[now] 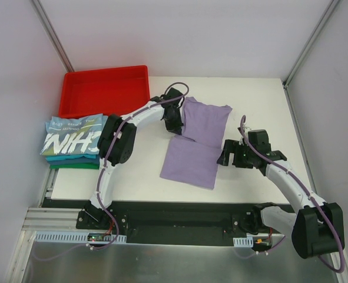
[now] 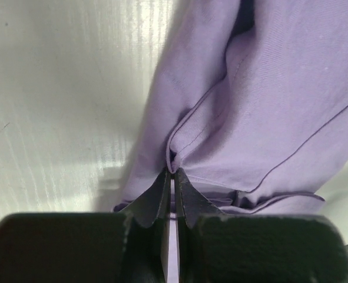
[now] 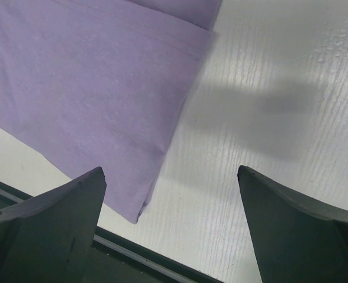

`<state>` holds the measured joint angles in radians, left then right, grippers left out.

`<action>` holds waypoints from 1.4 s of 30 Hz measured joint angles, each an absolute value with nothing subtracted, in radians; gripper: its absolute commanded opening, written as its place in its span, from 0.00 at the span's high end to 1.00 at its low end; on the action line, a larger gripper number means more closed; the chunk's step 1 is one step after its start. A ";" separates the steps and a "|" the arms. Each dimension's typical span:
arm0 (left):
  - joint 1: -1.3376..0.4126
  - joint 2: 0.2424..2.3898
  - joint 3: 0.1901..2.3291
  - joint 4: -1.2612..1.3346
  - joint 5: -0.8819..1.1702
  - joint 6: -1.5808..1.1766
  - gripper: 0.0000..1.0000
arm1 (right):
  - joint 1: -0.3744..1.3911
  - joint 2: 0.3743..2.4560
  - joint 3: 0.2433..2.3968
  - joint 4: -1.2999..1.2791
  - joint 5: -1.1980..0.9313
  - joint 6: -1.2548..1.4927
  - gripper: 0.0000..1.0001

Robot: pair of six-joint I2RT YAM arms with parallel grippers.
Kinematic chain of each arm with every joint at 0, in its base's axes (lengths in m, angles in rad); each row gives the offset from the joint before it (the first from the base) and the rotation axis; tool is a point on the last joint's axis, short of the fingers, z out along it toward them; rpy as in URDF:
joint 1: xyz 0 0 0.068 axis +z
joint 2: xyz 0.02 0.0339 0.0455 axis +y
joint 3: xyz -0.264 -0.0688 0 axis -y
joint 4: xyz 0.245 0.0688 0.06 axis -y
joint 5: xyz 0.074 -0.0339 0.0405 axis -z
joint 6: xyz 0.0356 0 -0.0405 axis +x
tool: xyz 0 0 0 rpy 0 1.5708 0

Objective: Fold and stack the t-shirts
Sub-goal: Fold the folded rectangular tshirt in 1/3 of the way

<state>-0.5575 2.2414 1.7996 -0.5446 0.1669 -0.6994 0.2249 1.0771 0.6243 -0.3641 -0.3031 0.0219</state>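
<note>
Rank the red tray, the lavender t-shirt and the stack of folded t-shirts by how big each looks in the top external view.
1 and 2, tied: red tray and lavender t-shirt. They cover about the same area, too close to rank.
3. stack of folded t-shirts, clearly the smallest.

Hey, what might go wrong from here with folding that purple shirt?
1. The left fingers are shut on just a thin ridge of the lavender shirt at its edge, so the cloth may slip free when pulled.
2. The right fingers are open over the table beside the shirt, so a one-sided pull may skew the fold or drag the whole shirt.
</note>
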 measured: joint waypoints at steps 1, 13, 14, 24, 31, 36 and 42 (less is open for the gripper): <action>-0.558 2.241 1.799 -0.548 0.159 -0.702 1.00 | 0.224 1.077 0.623 -0.366 -0.300 0.022 0.04; -0.583 2.228 1.787 -0.614 0.038 -0.773 1.00 | 0.224 1.071 0.607 -0.374 -0.263 0.022 0.04; -0.583 2.228 1.787 -0.621 0.026 -0.780 1.00 | 0.224 1.068 0.607 -0.376 -0.257 0.022 0.04; -0.583 2.228 1.795 -0.698 -0.022 -0.836 1.00 | 0.224 1.044 0.594 -0.380 -0.216 0.026 0.04; -0.583 2.217 1.842 -0.756 -0.040 -0.797 0.51 | 0.224 1.007 0.593 -0.379 -0.179 0.038 0.04; -0.583 2.113 1.811 -0.794 -0.091 -0.761 0.28 | 0.224 0.941 0.598 -0.381 -0.084 0.078 0.04; -0.581 1.829 1.619 -0.804 -0.167 -0.728 0.01 | 0.200 0.875 0.608 -0.407 -0.025 0.128 0.04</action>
<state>-0.5808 1.8290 1.6192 -0.8043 -0.1665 -0.7284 0.2005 0.8745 0.6083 -0.4072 -0.0250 0.1280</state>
